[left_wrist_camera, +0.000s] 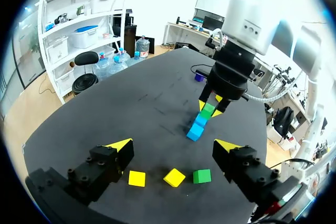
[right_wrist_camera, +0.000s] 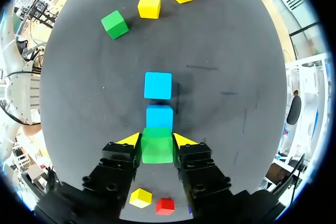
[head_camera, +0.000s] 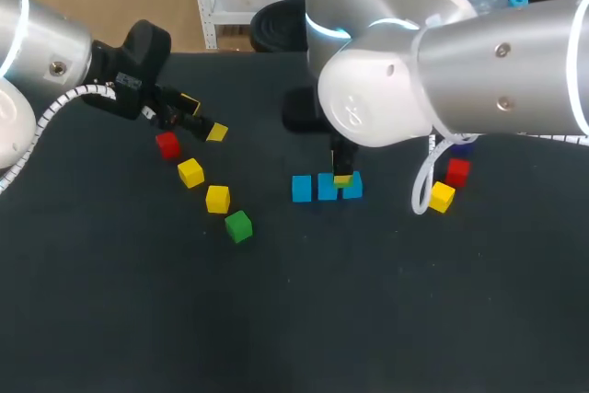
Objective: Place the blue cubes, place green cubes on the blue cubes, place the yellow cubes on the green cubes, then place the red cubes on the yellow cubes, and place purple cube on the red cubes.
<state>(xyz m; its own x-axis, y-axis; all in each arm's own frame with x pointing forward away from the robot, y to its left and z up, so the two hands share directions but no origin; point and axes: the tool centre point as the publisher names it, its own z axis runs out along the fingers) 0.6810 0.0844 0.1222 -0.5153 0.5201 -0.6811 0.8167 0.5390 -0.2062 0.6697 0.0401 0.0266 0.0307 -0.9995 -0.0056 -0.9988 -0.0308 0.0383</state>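
Right wrist view shows the right end effector [right_wrist_camera: 157, 141] pinching a green cube [right_wrist_camera: 157, 145] from two sides, its yellow tips flush against the cube's flanks. Just ahead of the fingers lie two of the blue cubes [right_wrist_camera: 158, 85] in a line. The head view shows a row of three, so the third is probably hidden under the held cube. I cannot tell whether the green cube already rests on that end blue or hangs just above it. The step in hand looks like setting green on blue. To do it well, bring the cube down straight with its edges squared to the blue below. Spread the fingers only once it sits flat, and only a little so they do not nudge the neighbouring blue. Then lift straight up. The left end effector [left_wrist_camera: 173, 148] is spread and holds nothing. It hangs over the bench [left_wrist_camera: 131, 103], with two yellow cubes [left_wrist_camera: 137, 178] and a spare green [left_wrist_camera: 201, 176] just under and ahead of it, well apart from the blue row. Another yellow [right_wrist_camera: 140, 198] and a red [right_wrist_camera: 165, 205] lie on the bench under the right arm.
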